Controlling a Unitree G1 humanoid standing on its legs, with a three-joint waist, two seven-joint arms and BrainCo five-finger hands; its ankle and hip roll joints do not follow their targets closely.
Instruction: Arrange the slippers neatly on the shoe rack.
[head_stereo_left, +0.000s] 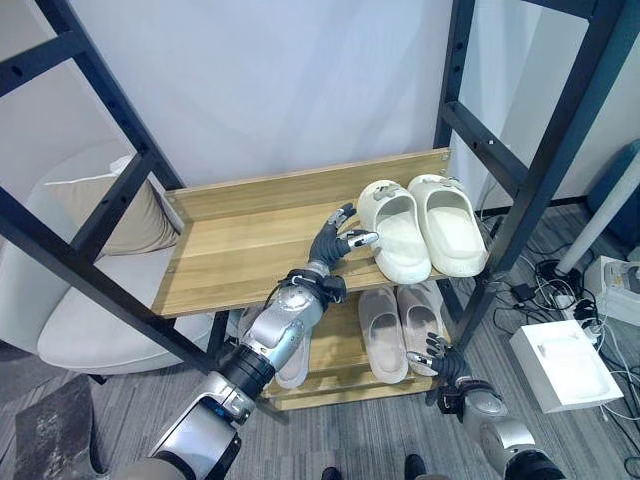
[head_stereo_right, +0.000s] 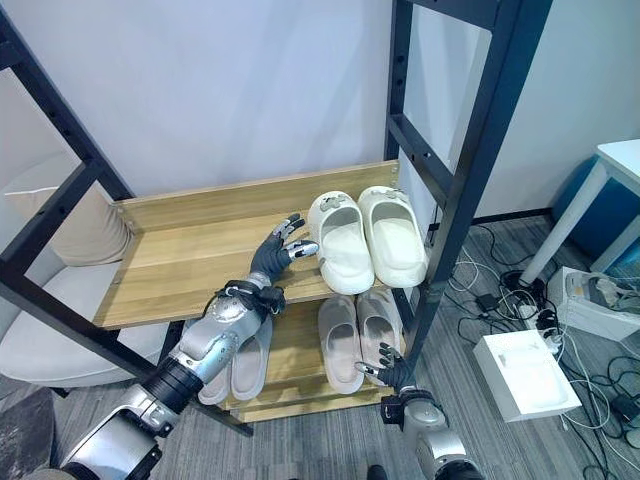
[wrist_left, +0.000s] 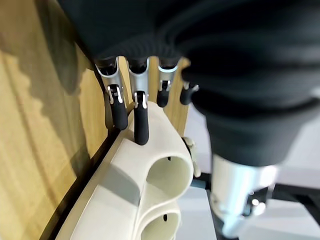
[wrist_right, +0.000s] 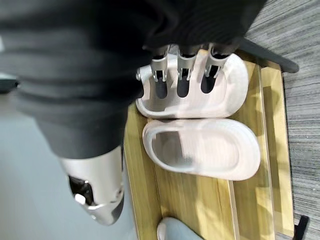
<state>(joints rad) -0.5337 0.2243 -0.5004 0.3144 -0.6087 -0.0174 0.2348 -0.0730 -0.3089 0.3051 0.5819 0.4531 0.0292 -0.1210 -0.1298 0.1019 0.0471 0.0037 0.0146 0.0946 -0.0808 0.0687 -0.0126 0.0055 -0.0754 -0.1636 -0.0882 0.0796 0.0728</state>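
Observation:
A pair of white slippers stands side by side at the right end of the top wooden shelf (head_stereo_left: 240, 245), the left one (head_stereo_left: 395, 232) beside the right one (head_stereo_left: 452, 222). My left hand (head_stereo_left: 332, 243) is open just left of that pair, and in the left wrist view its fingertips (wrist_left: 141, 131) rest on the nearer white slipper (wrist_left: 150, 187). On the lower shelf lies a pale pink pair (head_stereo_left: 385, 332). My right hand (head_stereo_left: 446, 363) hovers open at the front right of it, fingers (wrist_right: 182, 87) above one pink slipper (wrist_right: 227, 95), the other (wrist_right: 205, 147) beside it.
Another pale slipper (head_stereo_right: 250, 368) lies on the lower shelf under my left arm. Black frame posts (head_stereo_left: 555, 170) flank the rack. A beige cushion (head_stereo_left: 115, 215) on a seat is to the left. A white box (head_stereo_left: 565, 365) and cables lie on the floor to the right.

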